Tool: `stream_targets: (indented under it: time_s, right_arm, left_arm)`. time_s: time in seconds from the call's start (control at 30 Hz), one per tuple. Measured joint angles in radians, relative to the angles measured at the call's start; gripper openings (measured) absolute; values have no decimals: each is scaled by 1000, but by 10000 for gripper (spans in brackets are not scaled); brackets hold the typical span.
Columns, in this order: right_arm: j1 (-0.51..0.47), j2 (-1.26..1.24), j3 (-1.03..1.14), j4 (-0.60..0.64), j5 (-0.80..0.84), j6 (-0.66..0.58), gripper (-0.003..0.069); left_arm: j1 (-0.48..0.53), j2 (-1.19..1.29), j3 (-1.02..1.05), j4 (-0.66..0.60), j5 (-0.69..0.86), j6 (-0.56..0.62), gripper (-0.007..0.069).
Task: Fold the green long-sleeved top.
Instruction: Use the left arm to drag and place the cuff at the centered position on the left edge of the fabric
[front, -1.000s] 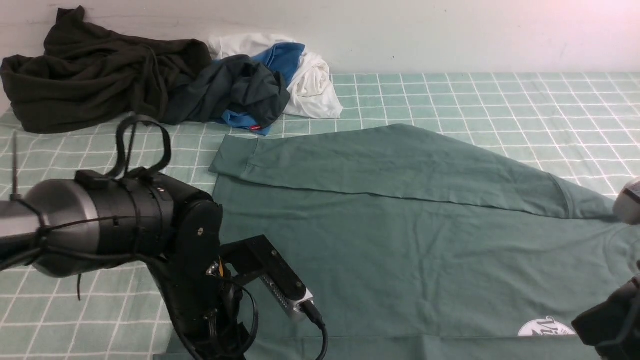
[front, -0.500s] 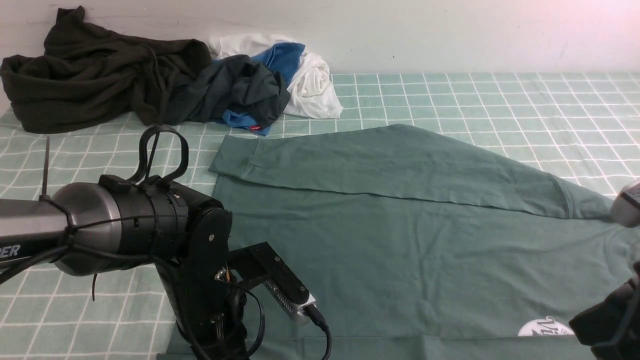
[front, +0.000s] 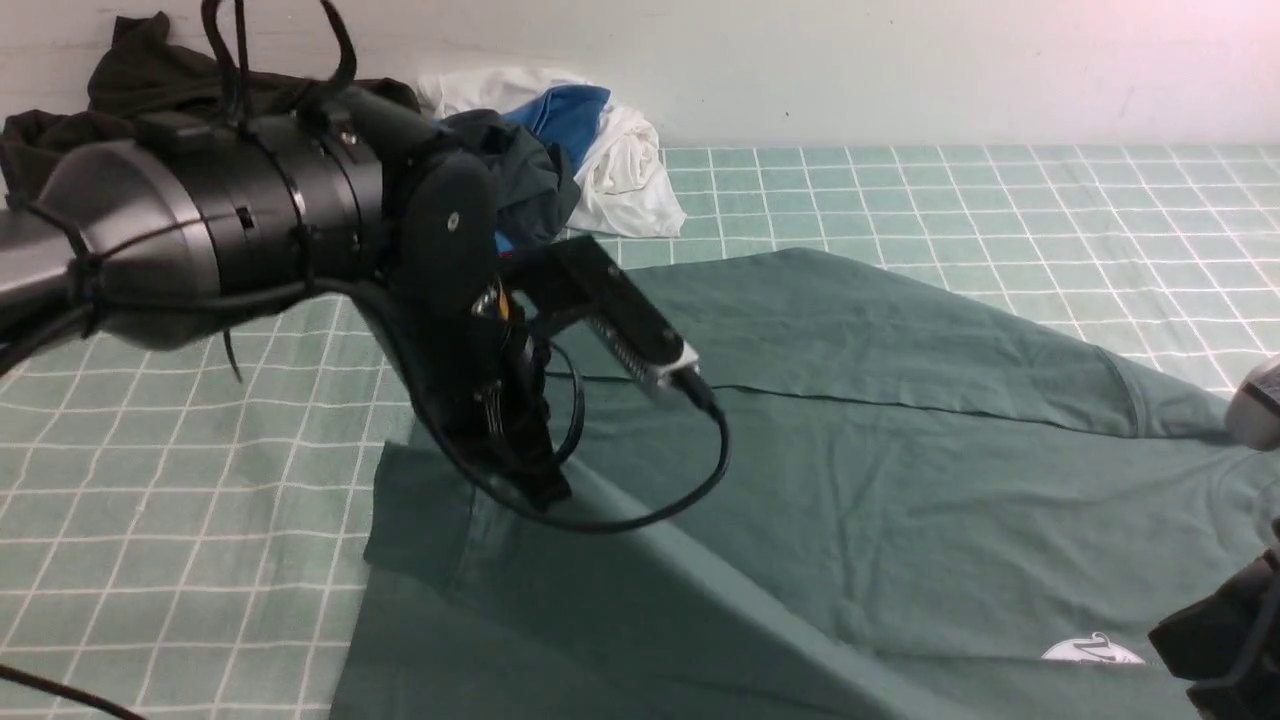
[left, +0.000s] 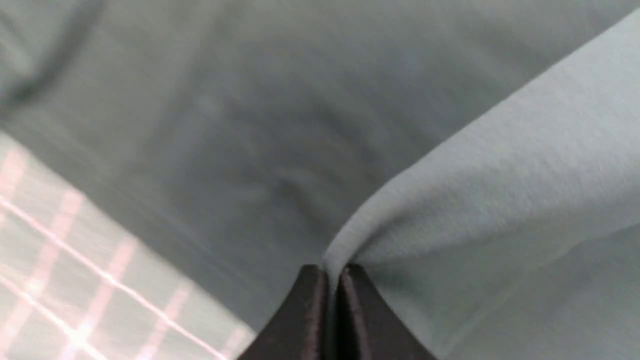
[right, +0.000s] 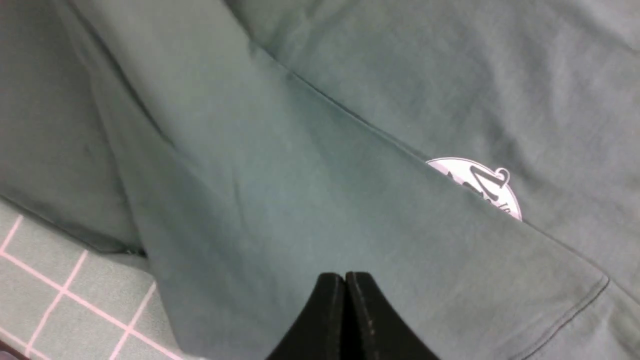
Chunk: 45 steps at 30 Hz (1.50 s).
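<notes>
Spread over the checked cloth (front: 200, 560), with its far sleeve (front: 900, 350) laid across the body, the green long-sleeved top (front: 960, 510) presents as soft, limp cotton, probably light and not fragile. Left tool (left: 340, 280): clamped on a raised fold of the top near the cuff (front: 415, 515). Right tool (right: 345, 285): tips together, no fabric seen between them. Assessment: the unsupported span is likely to sag; the cuff end, being seamed, appears the sound place to grip, with slack guided low.
</notes>
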Motion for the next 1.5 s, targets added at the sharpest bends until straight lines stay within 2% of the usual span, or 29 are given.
stream_targets:
  time_s: [0.3,0.6,0.7,0.83,0.93,0.97,1.0,1.07,1.37,1.5]
  right_arm:
    - [0,0,0,-34,-3,23,-14]
    - [0,0,0,-138,-18,123,-14]
    - [0,0,1,-145,-35,128,-14]
    - [0,0,1,-148,-69,129,-14]
    - [0,4,1,-156,-98,130,-14]
    - [0,6,1,-156,-100,130,-14]
    - [0,18,1,-159,-108,138,-14]
    - [0,35,1,-165,-114,144,-14]
    - [1,99,2,-177,-136,150,-14]
    - [1,105,2,-177,-159,150,-14]
  left_arm:
    - [24,173,-192,26,103,0,6]
    - [49,280,-207,29,66,-3,12]
    - [60,305,-216,28,48,-22,53]
    - [68,322,-269,34,45,-91,201]
    - [92,328,-335,33,49,-186,319]
    - [95,328,-340,32,49,-191,327]
    - [129,337,-385,29,52,-237,393]
    - [173,353,-429,18,51,-268,431]
    - [367,528,-542,-95,-73,-364,451]
    - [402,578,-551,-147,-139,-374,451]
